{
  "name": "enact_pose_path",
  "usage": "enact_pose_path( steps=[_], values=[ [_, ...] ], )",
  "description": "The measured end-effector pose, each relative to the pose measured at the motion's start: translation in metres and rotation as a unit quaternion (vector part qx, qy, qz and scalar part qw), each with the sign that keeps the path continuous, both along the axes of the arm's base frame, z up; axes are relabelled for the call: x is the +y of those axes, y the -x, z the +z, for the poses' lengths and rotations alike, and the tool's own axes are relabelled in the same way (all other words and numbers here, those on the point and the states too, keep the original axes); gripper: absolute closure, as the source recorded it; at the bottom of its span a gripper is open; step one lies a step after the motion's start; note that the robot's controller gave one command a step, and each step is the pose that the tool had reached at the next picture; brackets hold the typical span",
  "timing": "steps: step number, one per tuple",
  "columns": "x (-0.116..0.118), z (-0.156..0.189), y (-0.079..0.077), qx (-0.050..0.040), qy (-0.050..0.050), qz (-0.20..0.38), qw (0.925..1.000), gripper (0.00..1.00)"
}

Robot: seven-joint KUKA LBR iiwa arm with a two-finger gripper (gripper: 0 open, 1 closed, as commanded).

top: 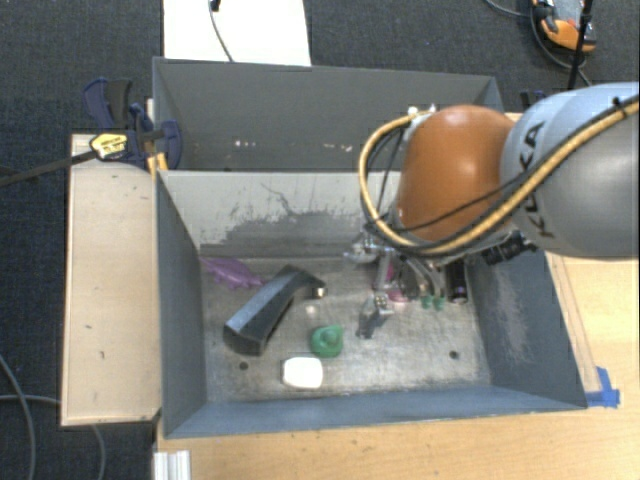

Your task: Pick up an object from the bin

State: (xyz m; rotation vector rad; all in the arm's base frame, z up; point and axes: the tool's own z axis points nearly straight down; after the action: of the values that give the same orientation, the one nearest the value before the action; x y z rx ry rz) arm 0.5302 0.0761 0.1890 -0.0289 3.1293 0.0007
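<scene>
Overhead camera — slightly oblique — above bin.

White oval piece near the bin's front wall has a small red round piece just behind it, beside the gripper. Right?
No: the round piece behind the white oval piece is green, not red. The camera view shows it, beside the gripper.

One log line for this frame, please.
gripper low in bin | nearest: green round piece, beside it | others: white lump, dark block, purple piece
</scene>
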Motion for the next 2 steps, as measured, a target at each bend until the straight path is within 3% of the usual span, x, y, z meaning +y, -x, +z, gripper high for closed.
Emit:
enact_pose_path(
  steps=[1,2],
  values=[
    [0.052,-0.062,0.006,0.0025,-0.001,0.017,0.9998,0.0],
    [0.066,-0.086,-0.009,-0.0044,0.002,0.093,0.9956,0.0]
  ],
)
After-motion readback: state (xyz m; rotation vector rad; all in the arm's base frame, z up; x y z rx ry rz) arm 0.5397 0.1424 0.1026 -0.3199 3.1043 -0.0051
